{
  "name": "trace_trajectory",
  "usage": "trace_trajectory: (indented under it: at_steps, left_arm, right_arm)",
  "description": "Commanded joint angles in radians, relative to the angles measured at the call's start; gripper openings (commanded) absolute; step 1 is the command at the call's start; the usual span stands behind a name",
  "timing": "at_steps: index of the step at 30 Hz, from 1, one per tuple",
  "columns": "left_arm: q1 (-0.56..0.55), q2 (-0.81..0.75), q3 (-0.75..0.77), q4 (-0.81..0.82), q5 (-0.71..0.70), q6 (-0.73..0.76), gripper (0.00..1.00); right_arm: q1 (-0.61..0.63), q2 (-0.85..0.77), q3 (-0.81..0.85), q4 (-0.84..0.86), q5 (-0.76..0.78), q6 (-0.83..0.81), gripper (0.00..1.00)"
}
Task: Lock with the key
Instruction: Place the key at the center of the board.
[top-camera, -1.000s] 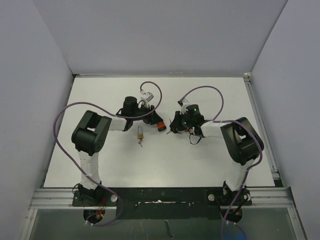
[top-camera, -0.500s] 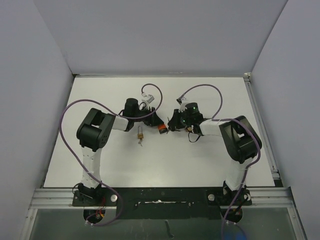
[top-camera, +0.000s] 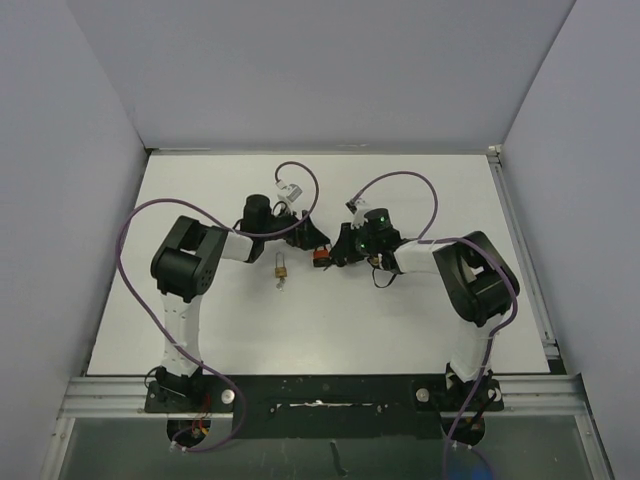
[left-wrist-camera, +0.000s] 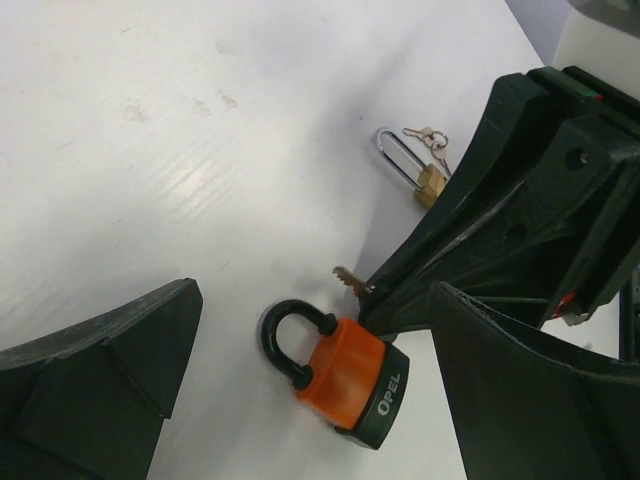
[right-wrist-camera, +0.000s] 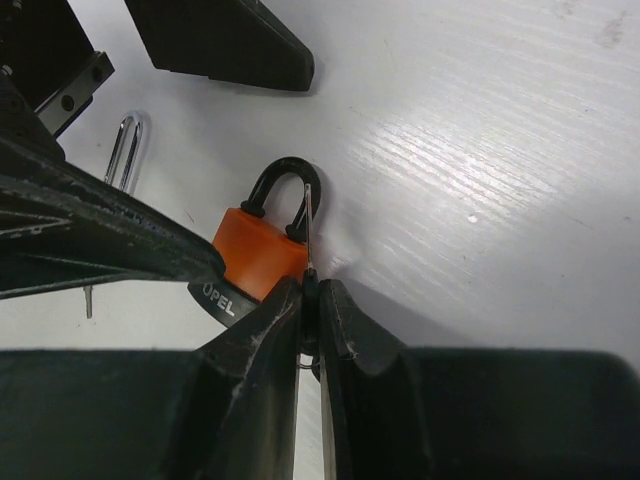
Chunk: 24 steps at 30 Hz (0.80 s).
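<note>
The orange padlock (left-wrist-camera: 345, 368), with a black shackle and a black base, lies flat on the white table (left-wrist-camera: 150, 150) between the fingers of my left gripper (left-wrist-camera: 315, 300), which stands wide open and holds nothing. My right gripper (right-wrist-camera: 312, 290) is shut on the key (right-wrist-camera: 309, 225). The key's blade (left-wrist-camera: 348, 278) sticks out just beside the padlock's shackle end (right-wrist-camera: 283, 175), away from the black base. From above, the padlock (top-camera: 320, 254) sits between the left gripper (top-camera: 305, 240) and the right gripper (top-camera: 340, 250).
A small brass padlock (top-camera: 281, 268) with a long silver shackle (left-wrist-camera: 397, 158) and its own small keys lies close by, nearer the arm bases. White walls close the table off at the back and both sides.
My left gripper has opened wide and let go of the orange padlock, which now rests on the table. The right gripper has moved left with the key, up to the padlock.
</note>
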Motion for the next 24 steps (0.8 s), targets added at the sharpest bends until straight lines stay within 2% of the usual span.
trace_trajectory:
  at_steps: [1,5,6,8,18,24]
  left_arm:
    - [0.032,-0.056,-0.034,0.078,-0.013,-0.007,0.98]
    - [0.053,-0.090,-0.058,0.085,-0.015,-0.016,0.98]
    - [0.056,-0.098,-0.063,0.087,-0.017,-0.016,0.98]
    - [0.060,-0.116,-0.073,0.087,-0.023,-0.012,0.98]
    - [0.072,-0.230,-0.106,-0.016,-0.086,0.053,0.98]
    - [0.097,-0.354,-0.180,-0.070,-0.187,0.072,0.98]
  right_arm:
    - [0.011,-0.004,0.040,0.041,-0.009,-0.008,0.13]
    - [0.013,-0.021,0.029,0.036,-0.001,-0.012,0.23]
    - [0.012,-0.024,0.024,0.037,0.002,-0.014,0.30]
    - [0.012,-0.037,0.014,0.041,0.006,-0.019,0.37]
    - [0.011,-0.135,0.079,-0.062,0.058,-0.114,0.42]
    - [0.020,-0.217,0.123,-0.148,0.079,-0.150,0.44]
